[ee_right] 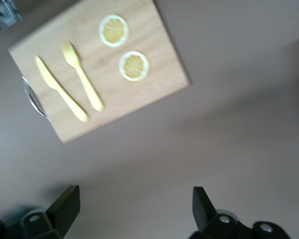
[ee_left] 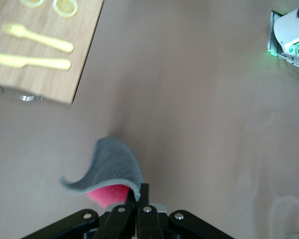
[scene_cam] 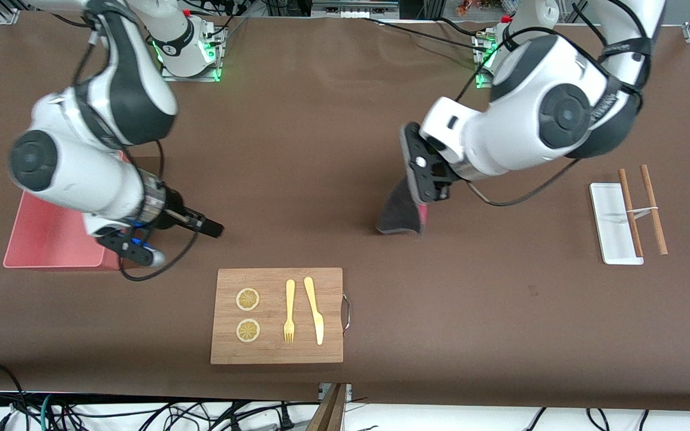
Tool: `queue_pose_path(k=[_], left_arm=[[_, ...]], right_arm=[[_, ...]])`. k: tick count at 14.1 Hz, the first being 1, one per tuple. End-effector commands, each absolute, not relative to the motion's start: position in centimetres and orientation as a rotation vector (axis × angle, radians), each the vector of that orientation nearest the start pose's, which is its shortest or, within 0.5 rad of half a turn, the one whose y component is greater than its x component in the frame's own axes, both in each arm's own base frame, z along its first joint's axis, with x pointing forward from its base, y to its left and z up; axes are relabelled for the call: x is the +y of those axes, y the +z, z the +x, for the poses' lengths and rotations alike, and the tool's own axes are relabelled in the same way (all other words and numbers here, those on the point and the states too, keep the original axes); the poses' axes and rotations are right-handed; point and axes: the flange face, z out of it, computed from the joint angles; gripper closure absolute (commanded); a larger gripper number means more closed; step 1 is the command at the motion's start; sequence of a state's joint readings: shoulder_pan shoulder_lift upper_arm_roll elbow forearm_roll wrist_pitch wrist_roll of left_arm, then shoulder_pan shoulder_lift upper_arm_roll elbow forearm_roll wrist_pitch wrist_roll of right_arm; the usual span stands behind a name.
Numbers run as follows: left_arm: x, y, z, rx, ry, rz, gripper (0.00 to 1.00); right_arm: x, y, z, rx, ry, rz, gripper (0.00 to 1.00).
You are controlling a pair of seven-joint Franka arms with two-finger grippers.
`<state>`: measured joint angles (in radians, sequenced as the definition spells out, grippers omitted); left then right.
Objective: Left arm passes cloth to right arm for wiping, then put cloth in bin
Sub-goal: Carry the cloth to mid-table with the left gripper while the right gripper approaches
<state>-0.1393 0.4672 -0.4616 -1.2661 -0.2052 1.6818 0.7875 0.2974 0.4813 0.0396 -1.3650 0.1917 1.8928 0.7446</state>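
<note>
**Cloth up in the left arm's grip, handover not yet made**

From the front, the left gripper (scene_cam: 421, 206) hangs over the middle of the brown tabletop (scene_cam: 333, 120), its fingers clenched on the top edge of the cloth (scene_cam: 400, 212). The cloth droops below the fingers, grey face out, with a sliver of magenta at one edge. The right gripper (scene_cam: 210, 227) hangs high over the tabletop just beside the bin (scene_cam: 51, 236), which is at the right arm's end and looks empty where I can see into it. The wooden board (scene_cam: 277, 315), with a fork, a knife and two lemon slices, lies nearer the front camera than both sets of fingers. A white tray (scene_cam: 614, 222) and two brown sticks lie at the left arm's end.

In the left wrist view, the cloth (ee_left: 107, 174) curls out from the pinched fingers (ee_left: 139, 196), grey over pink, with the board (ee_left: 45, 47) well apart from them.

In the right wrist view, the fingers (ee_right: 65, 204) stand spread wide with nothing between them, bare tabletop below and the board (ee_right: 102, 69) ahead.

By my reckoning the pickup is done; the pass, the wiping and the drop into the bin remain. The only writing is a word on the left arm's casing, which I can't read.
</note>
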Motion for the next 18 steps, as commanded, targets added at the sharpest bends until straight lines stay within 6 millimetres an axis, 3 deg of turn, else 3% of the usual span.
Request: queue_pose_path(k=[1,5,7,14,18], left_arm=[[-36.3,52.8,58.9,2.347,-0.171,-2.665,1.0],[-40.7,53.7,56.2,2.501,-0.196,-2.484,1.0],[-43.5,53.8,54.2,2.591,-0.207,-2.27,1.0],[-44.1,54.2,54.6,2.673,-0.337,-2.161,1.0],[-44.7,53.6,54.3,2.697,-0.326,-2.165,1.0]], right_arm=[[27.3,44.1,66.9,0.787,0.059,-2.803,0.0],[30.5,43.9,66.5,0.758,0.004,-2.773,0.0],[31.3,43.9,66.7,0.753,-0.022,-2.739,0.0],[36.9,43.2,64.3,0.674,0.015,-2.709,0.0],[37.5,43.3,64.1,0.692,0.065,-2.654,0.0]])
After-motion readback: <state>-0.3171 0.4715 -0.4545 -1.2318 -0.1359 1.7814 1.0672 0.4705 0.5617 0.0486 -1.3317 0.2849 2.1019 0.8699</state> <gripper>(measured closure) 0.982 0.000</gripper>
